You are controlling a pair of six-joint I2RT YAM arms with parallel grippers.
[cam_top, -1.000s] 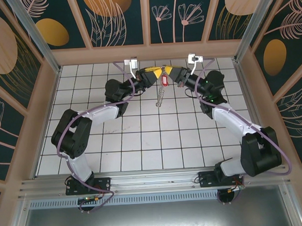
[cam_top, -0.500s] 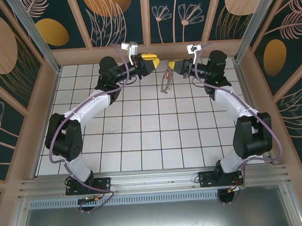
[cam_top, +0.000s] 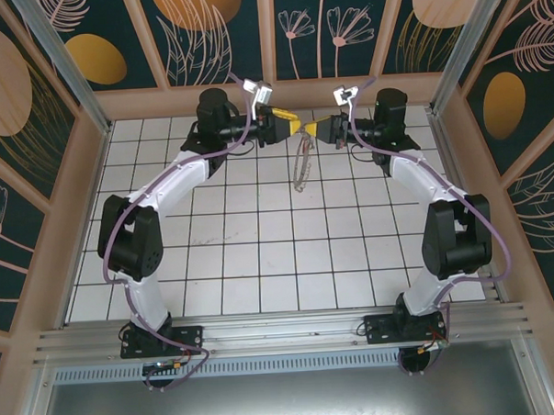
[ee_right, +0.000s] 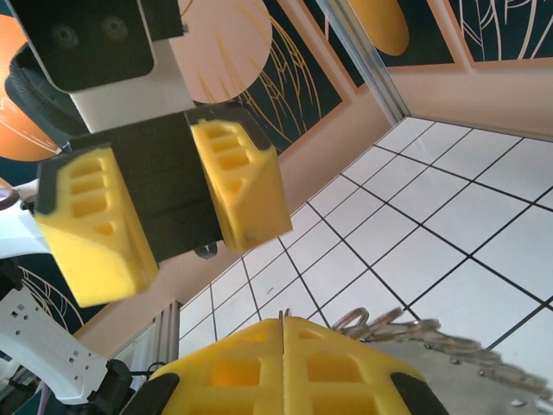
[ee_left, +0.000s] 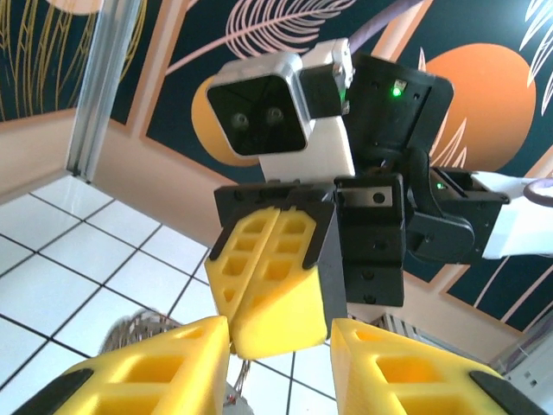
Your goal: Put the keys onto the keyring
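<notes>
white tiled table [cam_top: 261,254] | dark floral walls [cam_top: 217,45] | left end effector [cam_top: 295,126] spread | right end effector [ee_right: 283,323] pinching keyring [cam_top: 300,166]

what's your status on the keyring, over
Right gripper shut on keyring, ring dangling below. Left gripper open, either side of the right gripper's tip. Nothing else in the way.
</notes>
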